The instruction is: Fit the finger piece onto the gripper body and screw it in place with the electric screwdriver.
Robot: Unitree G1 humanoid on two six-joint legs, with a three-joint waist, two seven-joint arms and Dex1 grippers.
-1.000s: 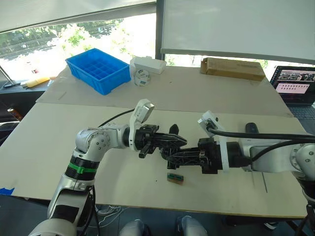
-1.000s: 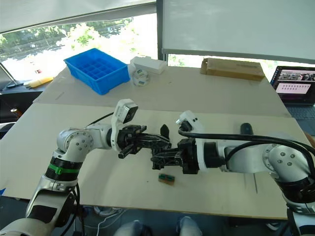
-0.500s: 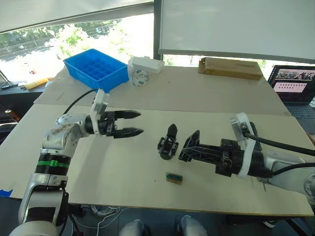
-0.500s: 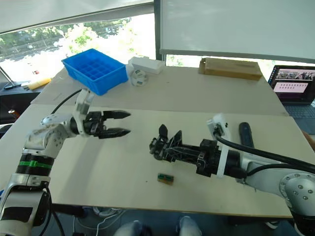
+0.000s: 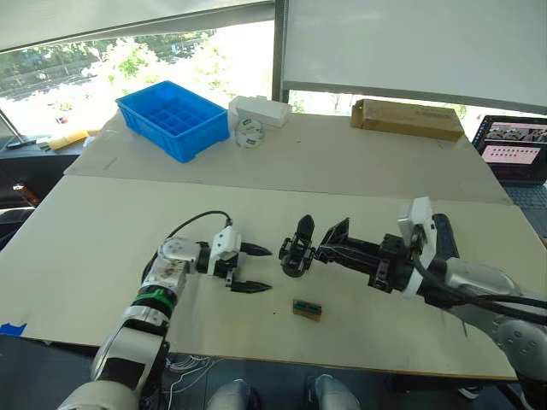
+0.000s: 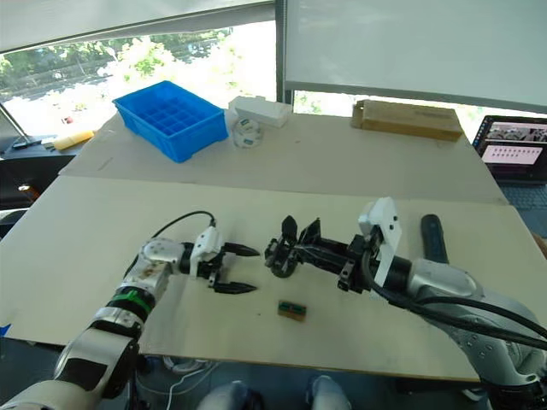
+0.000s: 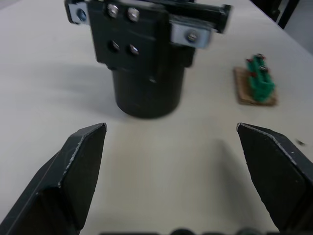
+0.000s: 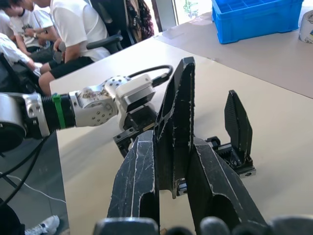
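Left fingers [image 5: 254,269]: your left arm's two black pointed fingers are spread wide with nothing between them, low over the table [image 5: 102,248], aimed right at the gripper body.
Right fingers [image 6: 301,241]: your right arm's two black fingers are pressed onto the finger piece [image 8: 177,122], which stands up between them, a flat black wedge narrowing toward the top, matte and scuffed.
Gripper body [image 5: 297,249]: it stands on the table between your two arms, just right of the left fingertips and at the right fingertips. You see a round black base below a blocky top, with one pointed black finger sticking up. In the left wrist view its face [image 7: 146,54] carries four screws and a silvery metal bracket with one more screw.
Electric screwdriver [image 6: 431,237]: a long black cylinder lying on the table far right, beyond your right forearm and partly hidden by it.
Small block [image 5: 307,308]: a tan base with green parts on top, lying near of the gripper body, apart from it.
Table: pale, matte, board-like sheets with a seam running left to right.
Blue bin [image 5: 173,120]: plastic, divided into a grid of cells, far left.
Cardboard box [image 5: 405,119]: long, brown, far right.
Writing: you can read no label on any item.
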